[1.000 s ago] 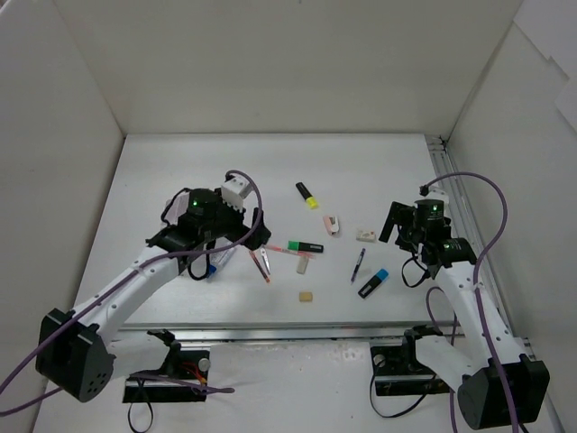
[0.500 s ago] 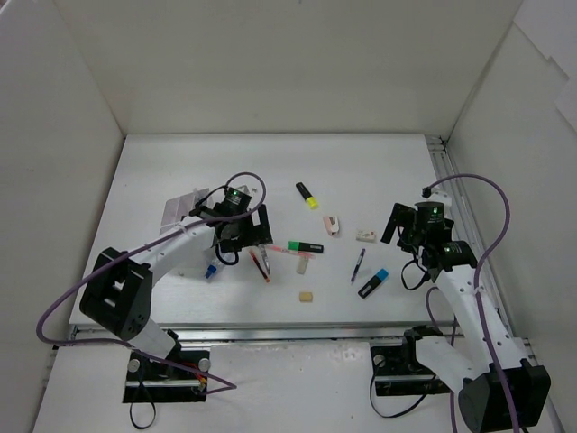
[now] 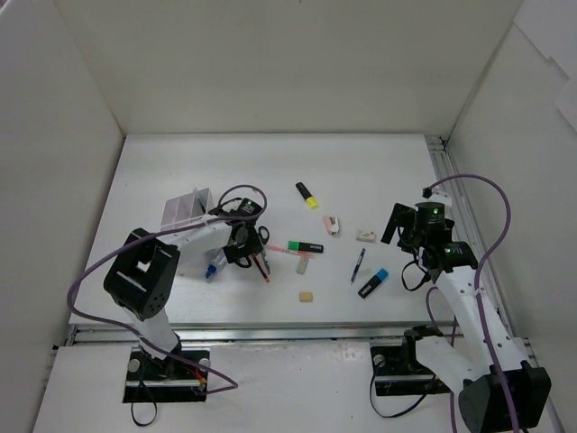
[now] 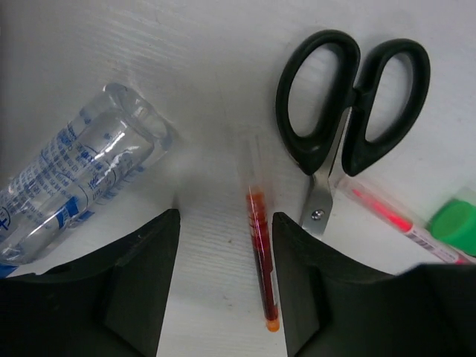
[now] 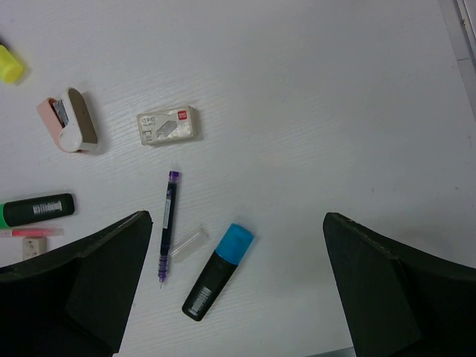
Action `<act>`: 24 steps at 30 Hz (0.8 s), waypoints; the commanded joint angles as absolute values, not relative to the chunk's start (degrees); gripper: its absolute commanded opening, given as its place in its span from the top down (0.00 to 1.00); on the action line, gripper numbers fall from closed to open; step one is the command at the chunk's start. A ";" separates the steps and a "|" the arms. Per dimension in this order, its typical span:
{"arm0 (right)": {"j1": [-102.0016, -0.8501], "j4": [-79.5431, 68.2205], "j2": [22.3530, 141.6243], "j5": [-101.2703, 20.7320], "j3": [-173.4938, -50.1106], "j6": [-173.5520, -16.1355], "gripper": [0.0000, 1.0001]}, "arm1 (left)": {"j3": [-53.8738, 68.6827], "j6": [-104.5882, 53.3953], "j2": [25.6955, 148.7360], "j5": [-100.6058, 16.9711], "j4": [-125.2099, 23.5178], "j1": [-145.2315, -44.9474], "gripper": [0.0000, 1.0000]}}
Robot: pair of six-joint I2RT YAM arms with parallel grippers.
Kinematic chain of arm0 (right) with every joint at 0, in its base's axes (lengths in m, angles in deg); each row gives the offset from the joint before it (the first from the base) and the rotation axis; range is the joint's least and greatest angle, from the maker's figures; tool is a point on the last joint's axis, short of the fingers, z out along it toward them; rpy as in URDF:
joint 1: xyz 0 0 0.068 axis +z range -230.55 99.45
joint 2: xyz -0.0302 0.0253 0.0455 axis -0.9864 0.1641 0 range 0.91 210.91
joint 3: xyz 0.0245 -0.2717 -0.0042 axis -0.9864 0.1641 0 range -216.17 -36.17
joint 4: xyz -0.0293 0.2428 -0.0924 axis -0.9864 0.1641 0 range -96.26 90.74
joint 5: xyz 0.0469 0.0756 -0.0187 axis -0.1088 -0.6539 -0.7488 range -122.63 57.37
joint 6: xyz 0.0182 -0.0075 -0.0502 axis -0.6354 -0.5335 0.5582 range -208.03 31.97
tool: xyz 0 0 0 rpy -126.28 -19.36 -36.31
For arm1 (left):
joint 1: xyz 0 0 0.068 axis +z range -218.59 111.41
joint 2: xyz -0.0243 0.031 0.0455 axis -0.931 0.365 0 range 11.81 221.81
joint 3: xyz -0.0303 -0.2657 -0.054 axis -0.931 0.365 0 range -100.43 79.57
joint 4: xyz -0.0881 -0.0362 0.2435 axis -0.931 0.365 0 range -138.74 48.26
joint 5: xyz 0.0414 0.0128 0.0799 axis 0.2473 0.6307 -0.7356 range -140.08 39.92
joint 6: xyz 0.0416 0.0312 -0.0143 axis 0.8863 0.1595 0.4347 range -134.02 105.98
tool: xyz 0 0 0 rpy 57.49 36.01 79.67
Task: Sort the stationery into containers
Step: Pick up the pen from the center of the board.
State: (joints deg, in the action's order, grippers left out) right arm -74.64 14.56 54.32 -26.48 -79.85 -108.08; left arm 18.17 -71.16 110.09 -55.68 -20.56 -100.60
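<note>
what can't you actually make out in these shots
top view: white box too small to show what its compartments hold
left wrist view: clear tube cut off by the left edge; pink pen partly behind the claw on the right
right wrist view: yellow highlighter cut off by the left edge; eraser print too small to read

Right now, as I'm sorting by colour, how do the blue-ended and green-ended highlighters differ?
The blue-ended highlighter has a blue end; the green-ended highlighter a green one. The blue-ended one lies diagonally beside the purple pen; the green-ended one lies nearly level, farther left. Both have black bodies and lie flat.
</note>
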 commanded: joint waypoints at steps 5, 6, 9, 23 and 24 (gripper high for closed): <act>-74.23 13.34 54.08 -25.51 -80.20 -108.16 0.02 | 12.51 -74.22 113.66 -59.31 -18.95 -101.11 0.61; -74.31 13.34 54.08 -25.42 -80.29 -108.33 0.02 | 12.25 -74.13 113.94 -59.13 -19.03 -101.11 0.64; -74.22 13.43 53.99 -25.07 -80.29 -108.24 0.02 | 12.60 -74.31 114.03 -59.65 -18.42 -101.63 0.90; -74.31 13.34 53.55 -25.95 -80.46 -107.72 0.02 | 21.11 -57.72 93.48 -63.97 -35.35 -105.86 1.00; -74.23 13.43 53.64 -25.95 -80.55 -107.63 0.02 | 22.78 -51.17 89.46 -63.79 -38.95 -106.38 1.00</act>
